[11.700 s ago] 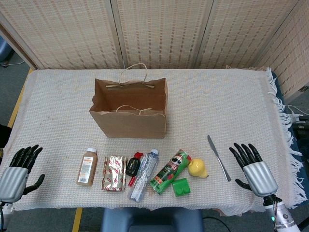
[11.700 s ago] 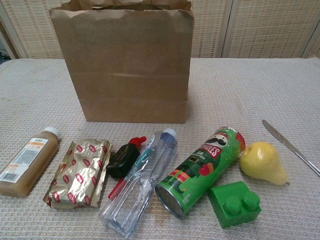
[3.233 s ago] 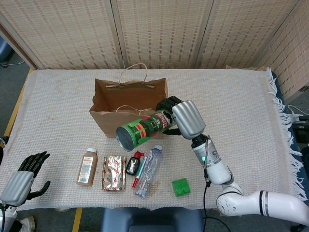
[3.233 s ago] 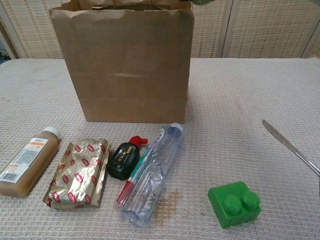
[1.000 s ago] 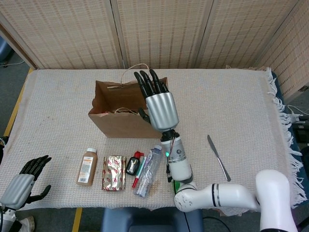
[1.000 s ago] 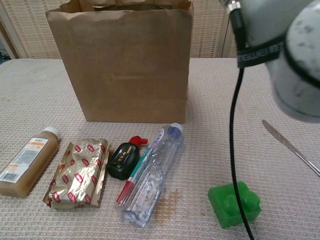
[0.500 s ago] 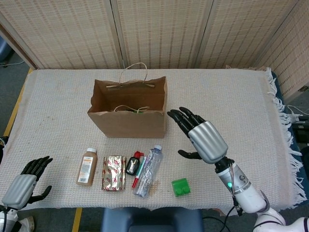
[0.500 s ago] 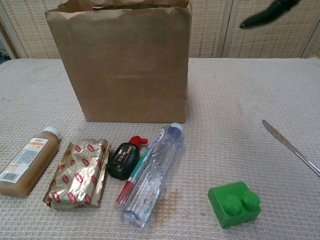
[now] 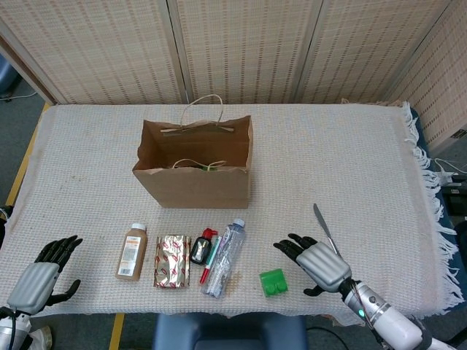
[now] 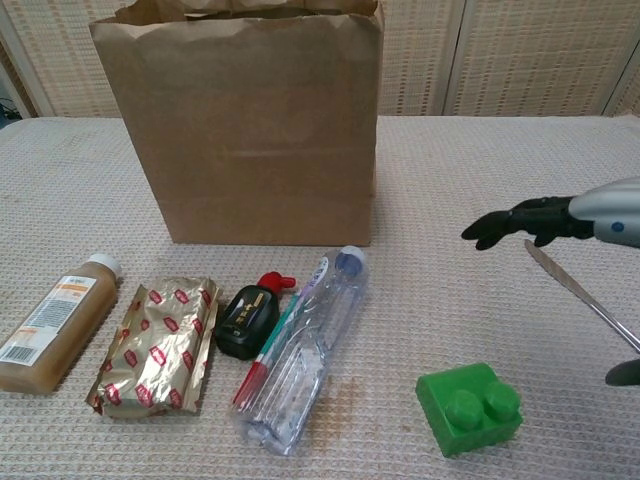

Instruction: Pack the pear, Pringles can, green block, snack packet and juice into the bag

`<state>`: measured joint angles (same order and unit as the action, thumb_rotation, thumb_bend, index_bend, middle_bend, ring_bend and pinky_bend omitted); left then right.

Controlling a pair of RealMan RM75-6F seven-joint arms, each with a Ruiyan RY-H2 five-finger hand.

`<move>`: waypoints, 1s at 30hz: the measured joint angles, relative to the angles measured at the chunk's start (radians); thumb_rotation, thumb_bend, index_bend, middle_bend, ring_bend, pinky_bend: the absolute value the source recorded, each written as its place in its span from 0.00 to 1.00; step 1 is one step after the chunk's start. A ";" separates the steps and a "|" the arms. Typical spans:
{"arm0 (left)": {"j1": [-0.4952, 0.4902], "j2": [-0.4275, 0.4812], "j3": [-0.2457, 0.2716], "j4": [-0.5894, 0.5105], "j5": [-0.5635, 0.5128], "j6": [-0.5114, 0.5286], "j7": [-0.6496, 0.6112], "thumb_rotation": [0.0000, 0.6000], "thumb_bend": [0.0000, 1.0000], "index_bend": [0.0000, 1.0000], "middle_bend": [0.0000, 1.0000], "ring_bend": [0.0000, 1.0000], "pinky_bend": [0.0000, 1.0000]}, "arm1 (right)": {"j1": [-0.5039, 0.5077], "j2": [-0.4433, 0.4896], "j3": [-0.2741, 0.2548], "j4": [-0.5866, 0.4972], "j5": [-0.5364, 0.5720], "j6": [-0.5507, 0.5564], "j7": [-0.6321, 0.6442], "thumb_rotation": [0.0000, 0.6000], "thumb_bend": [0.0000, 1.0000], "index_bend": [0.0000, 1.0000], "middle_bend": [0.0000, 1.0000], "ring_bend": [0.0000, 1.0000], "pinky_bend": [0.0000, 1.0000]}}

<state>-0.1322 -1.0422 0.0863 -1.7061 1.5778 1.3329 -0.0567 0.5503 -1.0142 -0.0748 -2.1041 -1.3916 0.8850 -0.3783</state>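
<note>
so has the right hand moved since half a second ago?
Yes. The right hand has dropped back from beside the bag toward the near table edge, now open, right of the green block, over the knife.

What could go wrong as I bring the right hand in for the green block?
The knife lies right beside the open right hand, partly under it in the head view, so a sweep toward the green block could knock it away. The block sits near the table's front edge; a clumsy push might shove it off. The water bottle lies close on the block's other side and could roll if bumped.
</note>
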 measured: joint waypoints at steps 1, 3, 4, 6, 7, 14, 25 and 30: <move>0.000 0.001 0.000 0.000 0.000 0.001 -0.003 1.00 0.38 0.00 0.00 0.00 0.06 | 0.003 -0.015 -0.002 0.004 0.009 -0.008 -0.016 1.00 0.00 0.00 0.09 0.00 0.15; 0.000 0.003 -0.001 0.001 0.001 0.002 -0.011 1.00 0.38 0.00 0.00 0.00 0.06 | 0.011 -0.050 -0.005 0.014 0.031 -0.022 -0.057 1.00 0.00 0.00 0.09 0.00 0.15; -0.001 0.004 -0.001 0.002 0.001 0.002 -0.014 1.00 0.38 0.00 0.00 0.00 0.06 | 0.014 -0.067 -0.006 0.018 0.040 -0.028 -0.075 1.00 0.00 0.00 0.09 0.00 0.15; -0.001 0.006 -0.001 0.003 0.003 0.002 -0.020 1.00 0.38 0.00 0.00 0.00 0.06 | 0.023 -0.109 -0.008 0.026 0.067 -0.040 -0.115 1.00 0.00 0.00 0.09 0.00 0.15; -0.002 0.007 0.000 0.003 0.004 0.002 -0.023 1.00 0.38 0.00 0.00 0.00 0.06 | 0.027 -0.128 -0.009 0.029 0.079 -0.044 -0.132 1.00 0.00 0.00 0.09 0.00 0.15; -0.001 0.017 0.003 0.001 0.011 0.004 -0.047 1.00 0.38 0.00 0.00 0.00 0.06 | 0.058 -0.255 -0.019 0.065 0.185 -0.055 -0.274 1.00 0.00 0.03 0.09 0.03 0.20; 0.001 0.023 0.004 0.003 0.013 0.010 -0.071 1.00 0.38 0.00 0.00 0.00 0.06 | 0.096 -0.368 -0.042 0.129 0.324 -0.003 -0.402 1.00 0.24 0.26 0.25 0.22 0.41; 0.002 0.024 0.006 0.003 0.017 0.011 -0.069 1.00 0.38 0.00 0.00 0.00 0.06 | 0.097 -0.397 -0.048 0.173 0.340 0.028 -0.412 1.00 0.42 0.50 0.43 0.42 0.61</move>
<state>-0.1306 -1.0180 0.0924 -1.7034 1.5948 1.3437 -0.1257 0.6471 -1.4116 -0.1227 -1.9313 -1.0520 0.9133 -0.7898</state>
